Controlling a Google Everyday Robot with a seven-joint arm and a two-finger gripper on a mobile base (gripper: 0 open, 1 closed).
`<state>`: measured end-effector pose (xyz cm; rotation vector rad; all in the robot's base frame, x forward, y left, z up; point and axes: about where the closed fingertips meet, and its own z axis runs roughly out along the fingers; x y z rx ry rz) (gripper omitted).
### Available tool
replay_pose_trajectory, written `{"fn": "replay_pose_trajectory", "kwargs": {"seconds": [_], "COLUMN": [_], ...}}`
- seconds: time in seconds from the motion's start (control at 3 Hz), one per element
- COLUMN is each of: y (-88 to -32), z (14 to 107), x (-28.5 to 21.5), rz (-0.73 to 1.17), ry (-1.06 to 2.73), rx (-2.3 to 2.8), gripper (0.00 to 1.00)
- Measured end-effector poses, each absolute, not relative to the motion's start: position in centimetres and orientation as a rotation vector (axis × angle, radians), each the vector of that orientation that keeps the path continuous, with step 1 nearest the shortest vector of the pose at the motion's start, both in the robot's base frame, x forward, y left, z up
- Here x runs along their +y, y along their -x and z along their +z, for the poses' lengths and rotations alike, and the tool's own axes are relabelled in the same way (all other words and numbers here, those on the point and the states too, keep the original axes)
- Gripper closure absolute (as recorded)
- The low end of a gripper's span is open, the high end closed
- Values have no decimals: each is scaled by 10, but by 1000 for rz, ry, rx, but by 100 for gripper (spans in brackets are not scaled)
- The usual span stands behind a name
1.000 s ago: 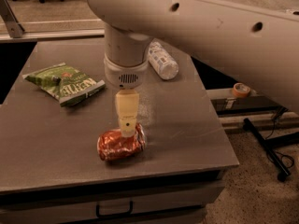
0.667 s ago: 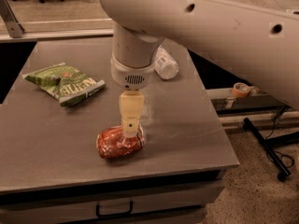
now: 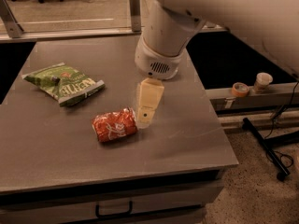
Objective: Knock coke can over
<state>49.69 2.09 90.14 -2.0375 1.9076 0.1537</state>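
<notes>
We're looking at the coke can [image 3: 114, 125] lying on its side on the table [image 3: 196, 143], toward the front edge, approx. mid-width. The gripper [image 3: 144, 119] is hanging off the big white arm [image 3: 163, 36], tip right at the can's end on the side away from the green chip bag [image 3: 63, 83]. We can't tell if it's touching or just beside. We also can't tell if the pincer is spread or pressed together; nothing is showing as pinched in it.

Judging by how the can is lying, the knock itself is looking done, so the step we're weighing is the getaway w/o undoing it.

- We're wanting to go straight up first, not sideways, since a sideways drag is risking a roll toward the front edge.
- We're keeping it slow at the start, so the tip is staying clear of the can's rim.
- The chip bag is sitting well apart from the can, so no worry there.
- We're checking the can is resting flat & not rocking before calling it.
</notes>
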Motion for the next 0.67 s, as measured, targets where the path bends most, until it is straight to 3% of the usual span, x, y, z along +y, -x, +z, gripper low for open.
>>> {"fn": "replay_pose_trajectory", "kwargs": {"seconds": [0.33, 0.67], "y": [-508, -498], "z": [942, 958], "x": [-14, -8], "rz": [280, 379], "ry": [1847, 1798], "rx": [1863, 1832], "gripper": [0, 0]}}
